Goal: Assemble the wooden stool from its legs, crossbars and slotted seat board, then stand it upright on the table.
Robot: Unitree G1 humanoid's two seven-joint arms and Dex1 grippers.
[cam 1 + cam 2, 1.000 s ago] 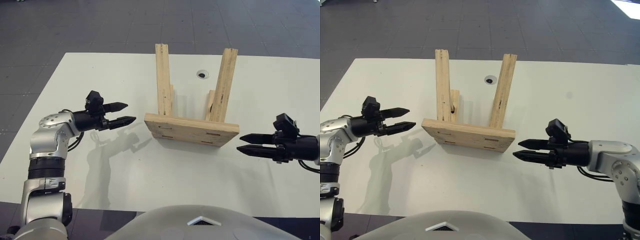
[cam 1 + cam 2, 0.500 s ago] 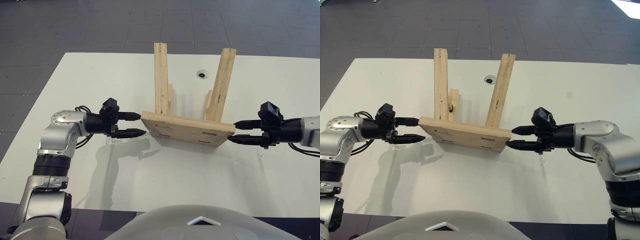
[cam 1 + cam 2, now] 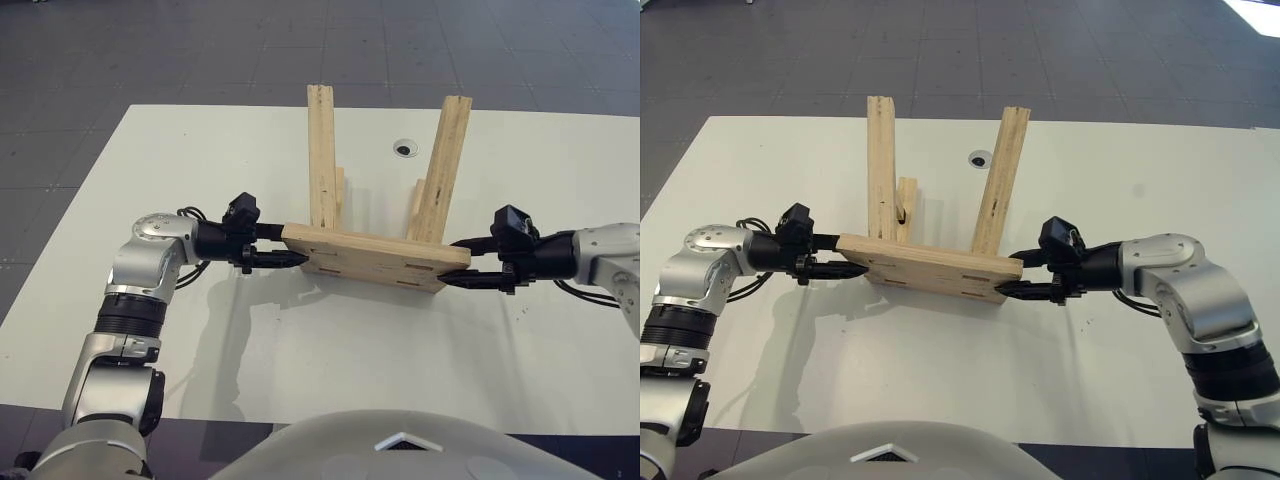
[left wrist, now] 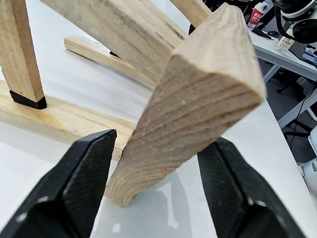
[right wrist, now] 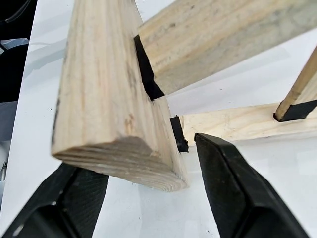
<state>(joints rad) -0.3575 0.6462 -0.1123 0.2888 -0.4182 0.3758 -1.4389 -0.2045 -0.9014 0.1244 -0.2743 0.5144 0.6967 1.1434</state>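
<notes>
Wooden stool [image 3: 380,248], seemingly fully assembled, lies sideways on the desk [image 3: 200,160], left gripper [image 3: 292,245] and right gripper [image 3: 450,263] straddling its seat board [image 3: 360,262] with fingers spread, unclamped; only uprighting remains.

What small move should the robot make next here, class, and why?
Probably shut both pincers on the seat board. The left pincer and right pincer each straddle one end of it, with gaps beside the wood in the wrist views, so nothing looks gripped yet, and the stool lies on its side on the table.
</notes>
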